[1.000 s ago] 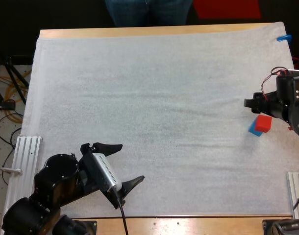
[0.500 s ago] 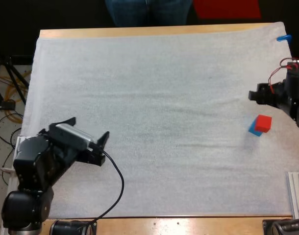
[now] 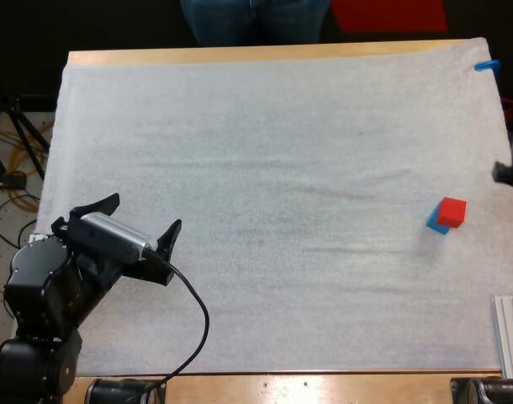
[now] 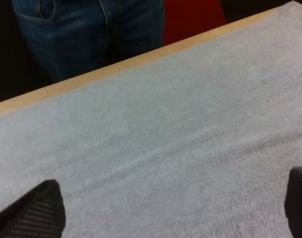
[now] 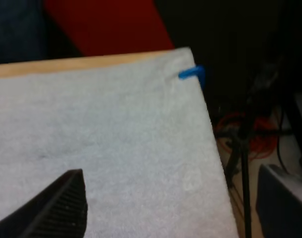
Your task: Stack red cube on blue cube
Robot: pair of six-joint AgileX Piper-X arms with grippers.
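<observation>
The red cube (image 3: 452,210) rests on top of the blue cube (image 3: 436,223) near the mat's right edge, with a sliver of blue showing at its lower left. Nothing touches the pair. My left gripper (image 3: 137,219) hovers over the mat's left side, far from the cubes, open and holding nothing; in the left wrist view its fingers (image 4: 42,210) stand wide apart over bare mat. A dark tip of my right gripper (image 3: 509,172) pokes in at the right edge, above and right of the cubes. In the right wrist view its fingers (image 5: 59,206) are spread over the mat's far right corner.
A person in jeans (image 3: 255,21) stands behind the table's far edge, with the legs (image 4: 86,34) also in the left wrist view. A metal rail (image 3: 509,337) lies at the front right. A tripod and cables (image 3: 13,160) sit off the table's left side.
My right gripper has pulled back from the stacked cubes toward the right edge. My left gripper swung from the front of the mat to its left side.
</observation>
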